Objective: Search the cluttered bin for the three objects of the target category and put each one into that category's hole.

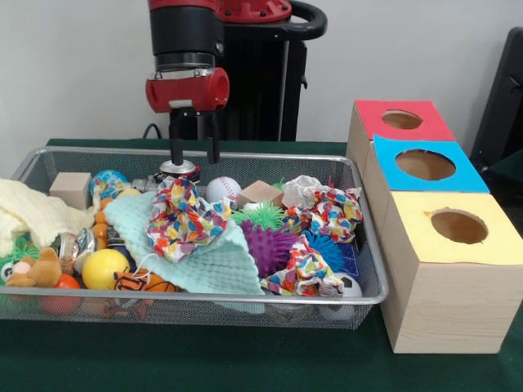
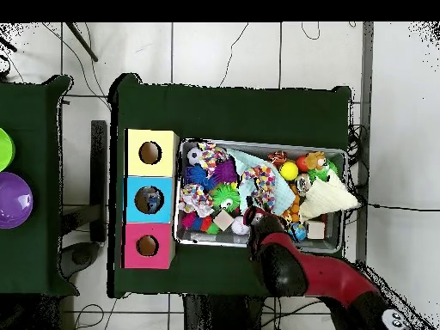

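Hovering at the far side of the bin [image 1: 33, 166], my hand [image 1: 194, 153] — fingers spread — is above a metal can [image 1: 179, 170].

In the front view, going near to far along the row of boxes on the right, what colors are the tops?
Yellow-topped box → blue-topped box → red-topped box, each with a round hole in its top.

In the front view the bin [image 1: 364, 300] lies left of three boxes standing in a row, each one bearing a hole [image 1: 425, 164]. Above the bin's far edge hangs the gripper [image 1: 194, 157], over what may be a can [image 1: 179, 170]. A baseball [image 1: 222, 189] lies just right of it.
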